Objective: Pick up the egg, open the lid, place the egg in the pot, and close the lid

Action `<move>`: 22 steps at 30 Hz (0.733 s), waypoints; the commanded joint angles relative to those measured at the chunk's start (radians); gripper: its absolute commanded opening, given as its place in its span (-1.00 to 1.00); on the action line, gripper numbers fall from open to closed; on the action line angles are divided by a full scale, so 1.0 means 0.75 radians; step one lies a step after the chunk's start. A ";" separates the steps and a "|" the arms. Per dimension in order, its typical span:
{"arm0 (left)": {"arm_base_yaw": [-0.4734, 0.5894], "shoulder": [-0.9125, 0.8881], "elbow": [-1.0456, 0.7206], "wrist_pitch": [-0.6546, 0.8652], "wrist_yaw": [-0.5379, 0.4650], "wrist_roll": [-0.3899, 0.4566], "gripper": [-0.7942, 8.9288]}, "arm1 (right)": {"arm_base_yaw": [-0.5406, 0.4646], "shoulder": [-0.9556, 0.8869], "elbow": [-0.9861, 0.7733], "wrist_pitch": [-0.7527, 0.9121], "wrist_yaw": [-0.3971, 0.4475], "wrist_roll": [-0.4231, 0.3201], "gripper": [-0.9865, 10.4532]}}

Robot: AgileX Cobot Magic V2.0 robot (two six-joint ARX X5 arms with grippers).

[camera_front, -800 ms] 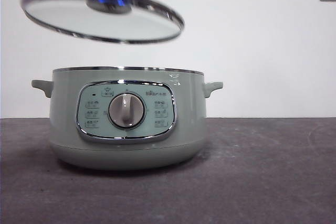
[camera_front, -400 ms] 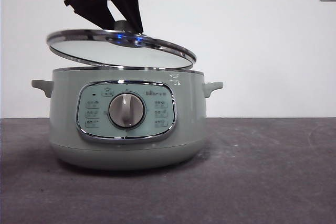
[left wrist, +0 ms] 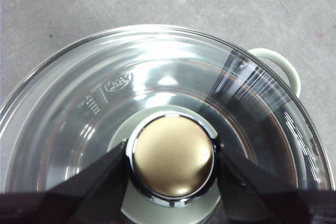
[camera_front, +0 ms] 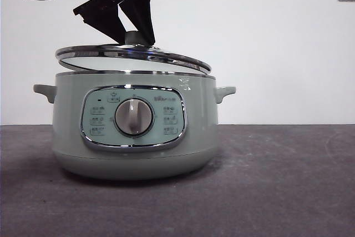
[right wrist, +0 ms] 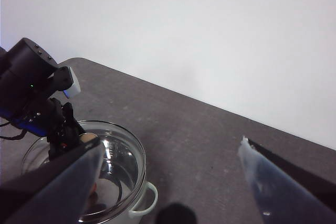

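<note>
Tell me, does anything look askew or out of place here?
Only the round clear glass lid: the left gripper holds it by its knob, tilted, its far-right edge about touching the pale green pot's rim while the other side is raised. Nothing looks spilled or damaged.

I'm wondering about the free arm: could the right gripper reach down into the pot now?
Probably not. The lid, held by its knob in the left gripper, sits tilted just over the pot and covers nearly all its mouth. The right gripper hangs open, off to one side.

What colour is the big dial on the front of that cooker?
Grey: the dial sits on a pale blue-green panel with a chrome frame. The front view shows it best.
</note>
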State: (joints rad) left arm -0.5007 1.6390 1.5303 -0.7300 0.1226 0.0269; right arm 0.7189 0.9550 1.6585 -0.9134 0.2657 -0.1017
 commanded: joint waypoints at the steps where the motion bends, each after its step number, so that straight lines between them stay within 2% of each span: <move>1: -0.006 -0.005 0.020 0.040 0.012 0.013 -0.85 | 0.001 -0.002 -0.001 0.008 0.004 0.009 -0.05; 11: -0.036 -0.005 0.020 0.017 0.009 0.003 -0.85 | 0.001 0.001 -0.001 0.009 0.004 0.009 -0.05; 15: -0.039 -0.003 0.016 -0.002 -0.055 0.004 -0.85 | 0.001 0.001 -0.001 0.009 0.004 0.009 -0.05; 22: -0.039 0.001 -0.010 -0.006 -0.056 0.004 -0.85 | 0.001 0.000 -0.001 0.008 0.004 0.009 -0.05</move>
State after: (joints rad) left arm -0.5285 1.6390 1.5272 -0.7582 0.0780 0.0257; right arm 0.7189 0.9558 1.6585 -0.9134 0.2657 -0.1017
